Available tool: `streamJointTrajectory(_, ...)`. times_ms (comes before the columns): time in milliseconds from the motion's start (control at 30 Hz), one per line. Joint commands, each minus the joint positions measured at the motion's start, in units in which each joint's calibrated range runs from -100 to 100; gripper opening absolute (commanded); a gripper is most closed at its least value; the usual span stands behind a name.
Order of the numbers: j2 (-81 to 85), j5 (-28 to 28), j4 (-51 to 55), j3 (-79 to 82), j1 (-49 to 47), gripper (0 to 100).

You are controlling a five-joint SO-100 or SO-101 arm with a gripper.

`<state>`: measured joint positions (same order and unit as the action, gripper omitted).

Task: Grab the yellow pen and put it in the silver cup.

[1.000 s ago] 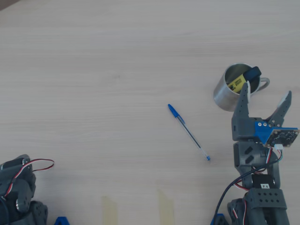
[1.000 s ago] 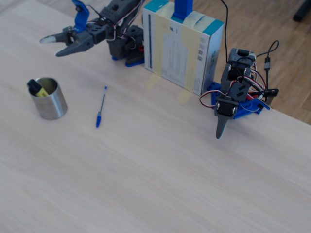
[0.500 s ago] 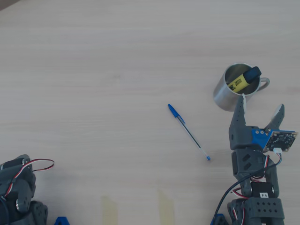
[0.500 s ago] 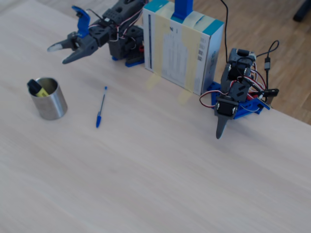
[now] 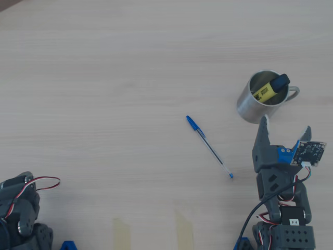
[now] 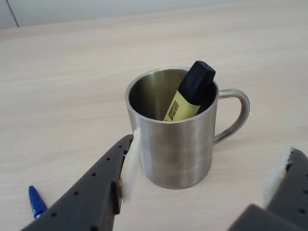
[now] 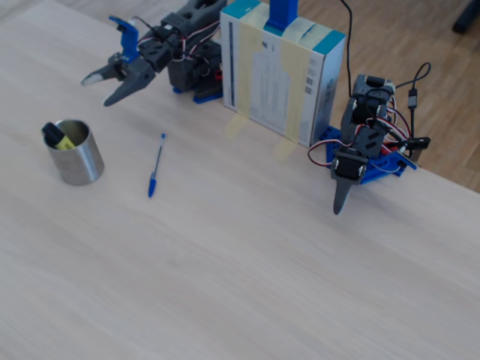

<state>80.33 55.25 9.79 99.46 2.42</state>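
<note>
- Tool (image 5: 282,129): jaws apart, nothing between them. Over the last sec it has backed off from the silver cup (image 5: 255,102) toward the arm's base. In overhead view earlier its left finger overlapped the cup rim; now the tips sit just clear of the near wall. Jaws also look just as spread as before.
- Wrist view agrees: tool (image 6: 204,185) empty, white pads either side of the cup, not touching it.
- Fixed view: tool (image 7: 109,86) lowered and pulled back, well apart from cup (image 7: 75,155).
- Meaning, as I read it: drop done, arm retreating; task looks basically complete.
- Yellow pen (image 6: 191,92): inside the cup, leaning on the handle-side rim, black cap up and poking above rim, yellow body w/ dark print below. Hasn't shifted.
- Blue ballpoint (image 5: 209,146) lies on surface (image 5: 104,78) left of the tool, untouched.
</note>
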Motion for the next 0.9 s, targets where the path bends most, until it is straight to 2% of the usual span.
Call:
streamJointTrajectory(0,2.1,0.2,4.9,0.5,0.7,40)
streamJointTrajectory(533,9.5,0.2,25.8,0.5,1.2,40)
streamJointTrajectory(867,13.7,0.2,33.6,0.5,1.9,40)
